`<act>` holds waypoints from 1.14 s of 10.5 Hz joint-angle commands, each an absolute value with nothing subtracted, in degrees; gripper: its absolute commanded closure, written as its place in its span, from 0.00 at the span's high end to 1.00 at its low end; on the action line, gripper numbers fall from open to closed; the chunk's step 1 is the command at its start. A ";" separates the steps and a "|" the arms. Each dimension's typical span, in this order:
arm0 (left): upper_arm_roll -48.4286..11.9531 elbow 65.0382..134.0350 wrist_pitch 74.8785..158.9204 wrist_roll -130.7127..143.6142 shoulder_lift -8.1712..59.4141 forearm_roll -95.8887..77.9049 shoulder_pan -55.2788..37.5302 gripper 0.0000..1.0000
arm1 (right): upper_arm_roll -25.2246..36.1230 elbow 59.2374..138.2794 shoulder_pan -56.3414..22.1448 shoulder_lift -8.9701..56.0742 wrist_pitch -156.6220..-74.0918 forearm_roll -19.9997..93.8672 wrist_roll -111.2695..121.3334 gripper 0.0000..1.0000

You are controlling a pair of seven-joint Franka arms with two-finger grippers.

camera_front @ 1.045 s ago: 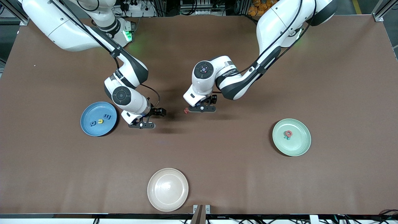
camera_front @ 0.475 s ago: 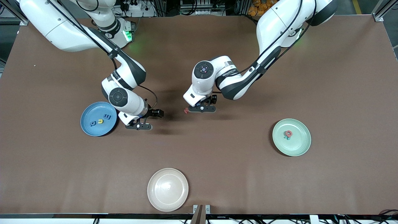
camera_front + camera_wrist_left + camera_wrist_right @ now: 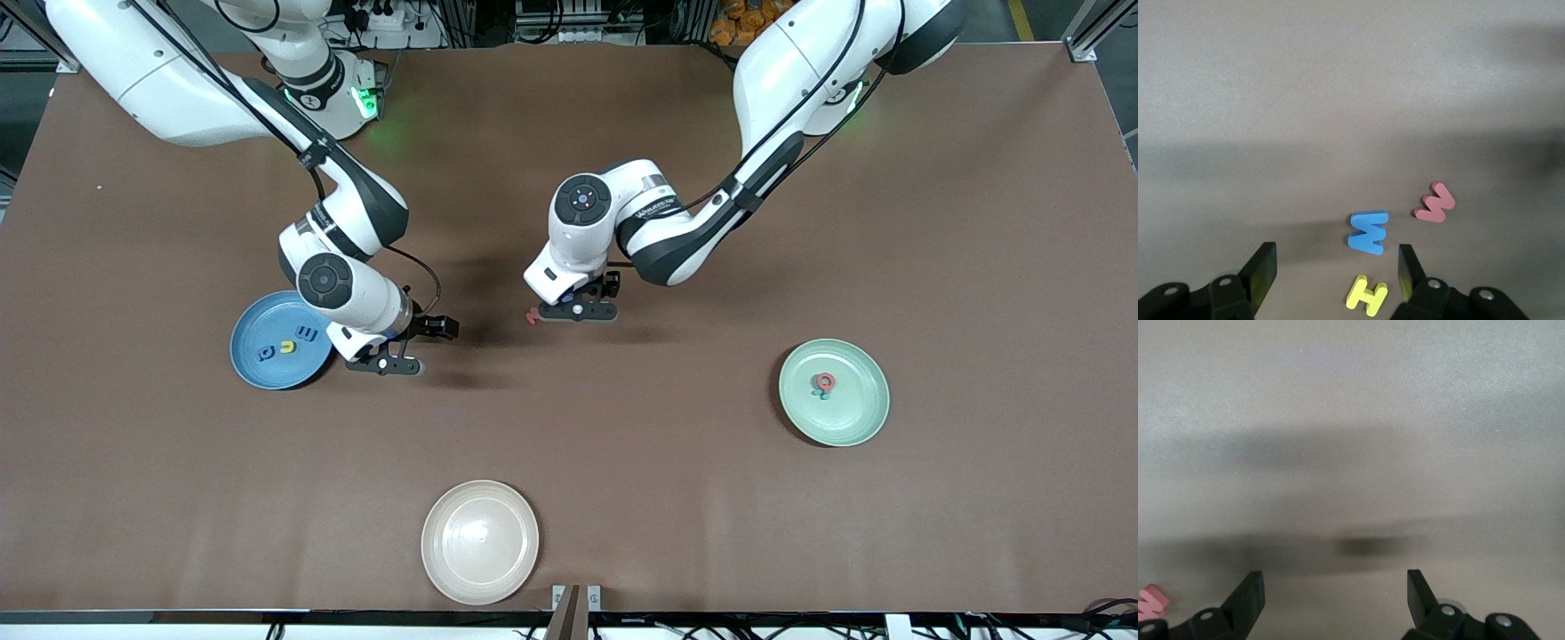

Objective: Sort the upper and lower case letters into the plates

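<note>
In the front view the left gripper (image 3: pixel 578 310) hides most of the loose letters; only a red letter (image 3: pixel 532 316) peeks out beside it. Its wrist view shows jaws apart, empty, low over the table (image 3: pixel 676 498), with a blue W (image 3: pixel 1369 233) and yellow H (image 3: pixel 1367 295) between them and the red W (image 3: pixel 1435 203) just outside. The right gripper (image 3: pixel 384 365), jaws apart and empty, hangs beside the blue plate (image 3: pixel 253 364), which holds three letters. The pale green plate (image 3: pixel 858 409) holds a small overlapping pile, hard to count.

Surface (image 3: pixel 622 498) is plain matte brown; round shallow plates are blue (image 3: pixel 253 333), pale green (image 3: pixel 858 413) and cream-white (image 3: pixel 480 542). Flat toy letters: blue W (image 3: pixel 1369 233), red W (image 3: pixel 1435 203), yellow H (image 3: pixel 1367 294). Blue plate carries dark-blue and yellow letters; the green one, red and teal.
</note>
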State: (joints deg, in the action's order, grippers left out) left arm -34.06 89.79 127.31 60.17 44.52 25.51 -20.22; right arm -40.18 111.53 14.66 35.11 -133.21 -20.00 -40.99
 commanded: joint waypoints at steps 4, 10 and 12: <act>-33.57 88.77 126.47 60.38 44.56 24.17 -20.74 0.82 | -40.69 112.76 15.21 33.84 -132.98 -20.04 -40.95 0.95; -33.57 88.94 126.39 60.38 44.30 24.43 -20.39 0.82 | -40.69 112.94 9.85 34.19 -133.42 -19.95 -47.10 0.90; -33.57 88.95 126.39 60.29 44.30 24.43 -20.30 0.82 | -40.61 112.85 8.35 34.37 -134.03 -19.95 -48.50 0.89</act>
